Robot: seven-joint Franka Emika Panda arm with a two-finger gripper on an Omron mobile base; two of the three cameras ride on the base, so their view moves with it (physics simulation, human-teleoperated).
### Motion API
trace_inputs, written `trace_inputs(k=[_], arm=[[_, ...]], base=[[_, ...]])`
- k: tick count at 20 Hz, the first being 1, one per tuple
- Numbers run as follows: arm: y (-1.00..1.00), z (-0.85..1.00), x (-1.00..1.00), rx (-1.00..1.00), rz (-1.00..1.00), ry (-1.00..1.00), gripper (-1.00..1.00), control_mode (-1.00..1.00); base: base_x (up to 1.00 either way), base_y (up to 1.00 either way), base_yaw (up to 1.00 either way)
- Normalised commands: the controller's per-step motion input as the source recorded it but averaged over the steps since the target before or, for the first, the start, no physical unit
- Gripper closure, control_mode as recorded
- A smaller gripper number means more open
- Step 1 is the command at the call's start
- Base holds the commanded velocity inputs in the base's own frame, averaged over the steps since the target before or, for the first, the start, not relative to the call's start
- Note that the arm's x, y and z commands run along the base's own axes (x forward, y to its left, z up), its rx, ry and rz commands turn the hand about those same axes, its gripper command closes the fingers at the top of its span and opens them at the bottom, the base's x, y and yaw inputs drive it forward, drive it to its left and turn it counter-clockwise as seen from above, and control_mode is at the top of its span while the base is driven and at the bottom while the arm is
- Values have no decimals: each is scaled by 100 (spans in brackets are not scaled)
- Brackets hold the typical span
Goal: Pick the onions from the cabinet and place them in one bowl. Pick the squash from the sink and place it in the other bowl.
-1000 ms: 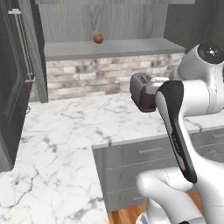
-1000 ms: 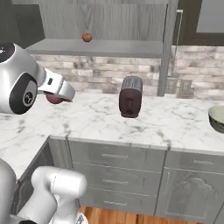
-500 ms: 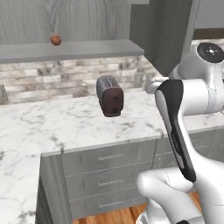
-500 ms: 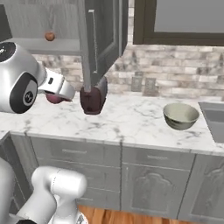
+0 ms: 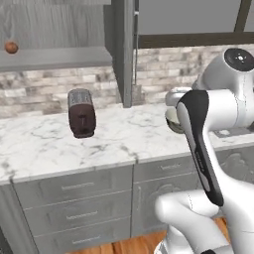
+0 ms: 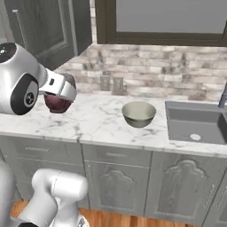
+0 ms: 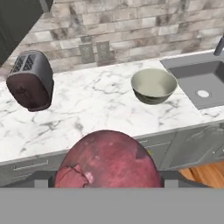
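Note:
My gripper (image 7: 109, 177) is shut on the reddish-purple onion (image 7: 109, 159), which hides the fingertips in the hand view. From the right base view the gripper (image 6: 56, 100) holds this onion (image 6: 55, 103) above the counter, left of the pale grey-green bowl (image 6: 138, 114). The bowl (image 7: 154, 85) stands empty on the marble, just left of the dark sink (image 6: 195, 126). The orange-brown onion (image 5: 11, 47) rests on the cabinet shelf (image 5: 59, 57), beside the open dark door (image 5: 124, 49). The squash is out of view.
A dark maroon toaster (image 5: 82, 113) stands on the marble counter (image 5: 124, 139), left of the bowl and also in the hand view (image 7: 30, 81). The faucet (image 6: 223, 95) rises at the right edge. A brick backsplash with an outlet (image 7: 94, 51) and a dark-framed window (image 6: 164, 22) lie behind.
The whole picture has shifted: the base has driven right along the counter. Toaster and cabinet slid left, bowl and sink came into view. The onion stays in the gripper.

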Motion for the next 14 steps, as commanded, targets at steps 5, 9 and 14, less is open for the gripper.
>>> trace_inputs(k=[5, 9, 14], arm=[[0, 0, 0, 0, 0, 0, 100, 100], [0, 0, 0, 0, 0, 0, 100, 100], [0, 0, 0, 0, 0, 0, 100, 100]], base=[[0, -88, 0], [0, -83, 0], [0, -51, 0]])
